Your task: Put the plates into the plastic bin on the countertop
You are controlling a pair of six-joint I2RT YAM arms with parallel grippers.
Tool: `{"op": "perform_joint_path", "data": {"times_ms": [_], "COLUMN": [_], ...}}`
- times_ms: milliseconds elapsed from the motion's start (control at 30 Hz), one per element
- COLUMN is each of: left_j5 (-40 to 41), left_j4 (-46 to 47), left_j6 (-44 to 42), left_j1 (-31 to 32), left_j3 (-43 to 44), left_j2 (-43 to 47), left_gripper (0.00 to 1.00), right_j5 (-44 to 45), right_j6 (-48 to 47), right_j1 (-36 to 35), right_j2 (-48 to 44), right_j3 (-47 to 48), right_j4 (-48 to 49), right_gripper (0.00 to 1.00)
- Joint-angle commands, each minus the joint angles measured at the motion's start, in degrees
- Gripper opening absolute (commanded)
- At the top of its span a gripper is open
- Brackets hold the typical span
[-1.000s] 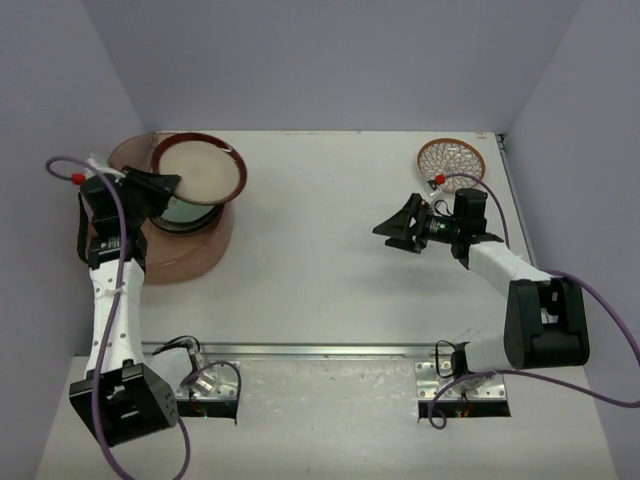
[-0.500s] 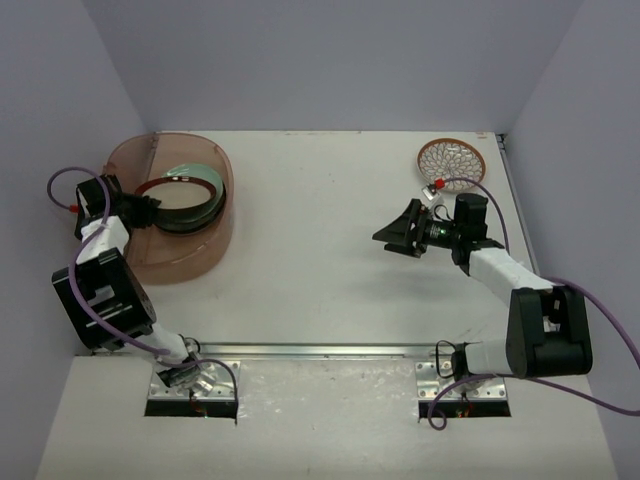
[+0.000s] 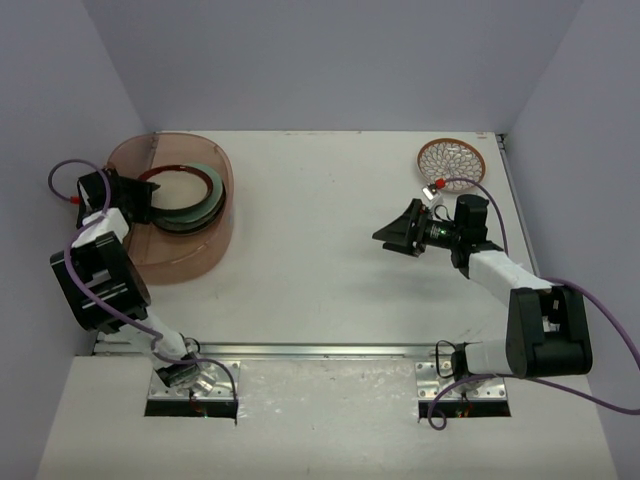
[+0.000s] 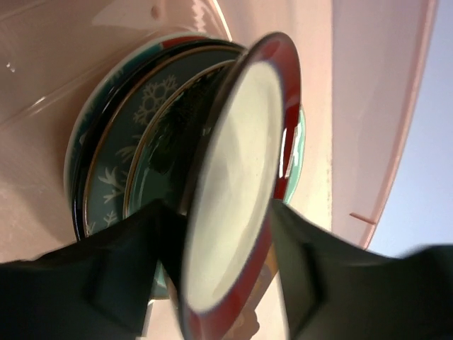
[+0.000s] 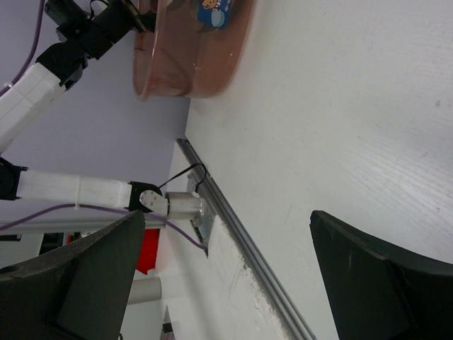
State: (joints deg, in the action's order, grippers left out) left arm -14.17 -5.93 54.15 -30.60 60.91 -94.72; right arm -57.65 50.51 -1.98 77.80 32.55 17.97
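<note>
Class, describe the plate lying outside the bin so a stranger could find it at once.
Start at the white countertop and go to its far right corner, beyond the right arm. There a round plate lies flat, alone. Unlike the plates stacked in the pinkish bin on the left, it has a brown-and-white lattice pattern.

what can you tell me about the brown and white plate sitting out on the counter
The brown-white petal plate is small and round, with a white lattice of petals on brown and a darker rim, and looks like glazed ceramic. It lies flat and face up in the far right corner of the countertop, close to the right wall. Nothing rests on it. The open right gripper hovers nearer the middle, clear of it.
</note>
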Motion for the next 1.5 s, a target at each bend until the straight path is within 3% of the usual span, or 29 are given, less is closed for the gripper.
{"op": "perform_joint_path", "data": {"times_ms": [0,67,133,267,433,667,867,1167,1333,1467], "left_j5": [2.25,5.09,6.52,12.09,17.81,14.52,19.86,13.22,-0.83,-6.21], "left_j4": [-4.99,-9.31,-13.43,-23.56,-27.66,-32.9,-45.54,-39.8,-22.6,-17.65], "left_j6": [-3.44,-5.61,-7.85,-9.67,-10.5,-14.59,-16.35,-23.28,-29.09,-31.17], "left_j1": [3.13,5.19,6.66,9.05,9.33,10.73,11.62,11.79,13.64,17.75], "left_j3": [7.2,11.29,14.1,20.88,22.02,26.25,34.37,28.49,5.74,-9.77], "left_j2": [-1.3,-2.9,-4.95,-7.99,-6.09,-10.11,-14.11,10.42,36.29,50.44], "left_gripper": [0.67,0.79,1.0,1.0,1.0,1.0,1.0,1.0,1.0,1.0], "right_j5": [-1.41,-1.46,-1.63,-1.85,-1.68,-2.11,-1.94,9.0,28.41,41.74], "right_j6": [0.38,0.47,0.74,0.82,0.82,1.52,1.44,3.48,14.23,16.55], "right_j1": [-0.04,-0.04,-0.04,-0.12,-0.04,-0.13,-0.04,2.77,12.41,14.28], "right_j2": [-0.63,-0.72,-0.75,-1.4,-1.88,-1.86,-2.65,-1.4,0.25,2.77], "right_j3": [-0.2,-0.38,-0.4,-0.52,-0.73,-0.82,-0.91,0.32,-3.1,-3.39], "right_j4": [3.74,3.92,4.33,4.69,4.71,5.58,5.59,-0.14,-1.53,0.13], "right_gripper": [0.99,0.99,0.99,0.99,0.99,0.99,0.99,0.99,0.99,0.99]}}
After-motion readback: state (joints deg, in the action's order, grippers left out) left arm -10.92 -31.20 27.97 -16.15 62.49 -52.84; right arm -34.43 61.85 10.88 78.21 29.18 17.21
